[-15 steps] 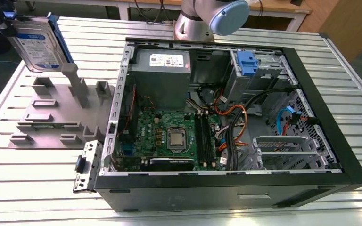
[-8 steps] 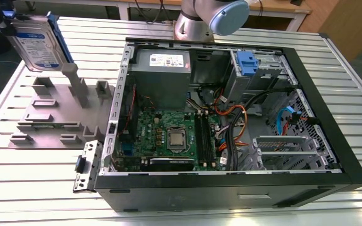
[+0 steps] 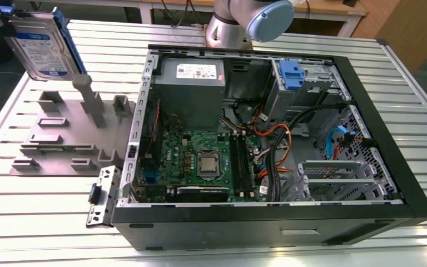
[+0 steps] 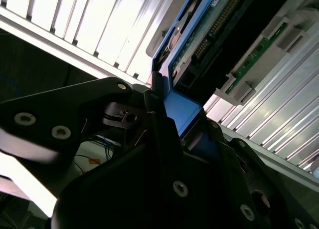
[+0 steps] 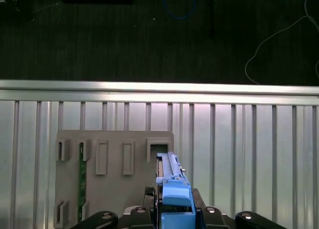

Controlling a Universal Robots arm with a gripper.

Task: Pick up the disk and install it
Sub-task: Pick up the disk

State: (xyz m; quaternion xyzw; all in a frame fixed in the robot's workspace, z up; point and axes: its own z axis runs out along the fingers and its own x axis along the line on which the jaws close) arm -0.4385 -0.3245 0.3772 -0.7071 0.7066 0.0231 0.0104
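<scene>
The disk [image 3: 43, 44], silver-grey with a white-and-blue label and blue side rails, hangs upright in the air at the exterior view's far left, above the grey fixture plate [image 3: 65, 128]. My gripper [image 3: 4, 14] is shut on its blue end tab. In the first wrist view the blue tab [image 5: 175, 201] sits between my black fingers [image 5: 144, 210], with the disk's edge [image 5: 169, 164] pointing away over the fixture plate [image 5: 114, 189]. The second wrist view shows the tab [image 4: 182, 109] clamped and the disk's circuit-board side [image 4: 219, 39].
An open black computer case [image 3: 382, 119] lies on the slatted metal table [image 3: 43, 211], with a grey power supply [image 3: 191, 89], a motherboard and a blue caddy [image 3: 291, 75] in its drive bay. The arm's base [image 3: 247, 22] stands behind it. A green board [image 5: 82, 179] stands in a fixture slot.
</scene>
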